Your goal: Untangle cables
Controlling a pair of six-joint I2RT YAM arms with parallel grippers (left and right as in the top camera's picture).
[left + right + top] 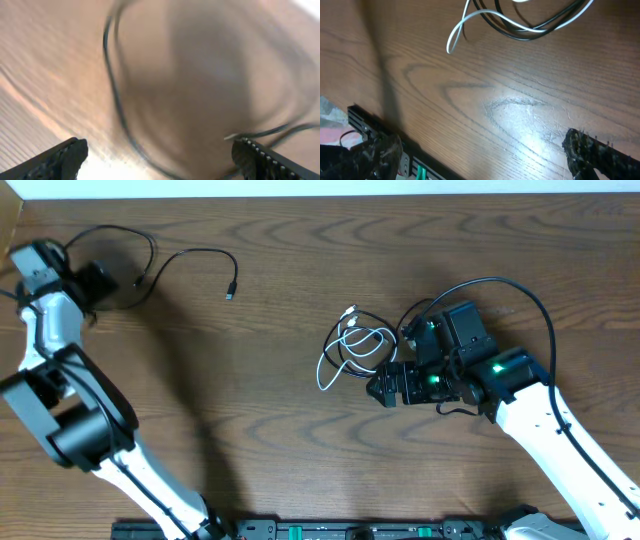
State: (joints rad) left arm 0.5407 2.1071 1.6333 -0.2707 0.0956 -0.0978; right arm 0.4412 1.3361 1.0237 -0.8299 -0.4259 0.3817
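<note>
One black cable (190, 252) lies apart at the back left, looping from my left gripper (105, 283) out to its plug (231, 293). In the left wrist view this cable (114, 95) shows blurred, curving between the wide-open jaws (160, 155), with nothing held. A white cable (322, 370) and a second black cable (334, 332) lie tangled in loose loops mid-table. My right gripper (384, 388) sits just to their right and nearer the front. It is open and empty (480, 150), and the white cable (465, 22) and black cable (507, 29) lie beyond the jaws.
The thick black arm wire (520, 290) arcs over the right arm. A black rail (330, 530) with green parts runs along the table's front edge and also shows in the right wrist view (375, 127). The wooden table (260, 410) stretches between the arms.
</note>
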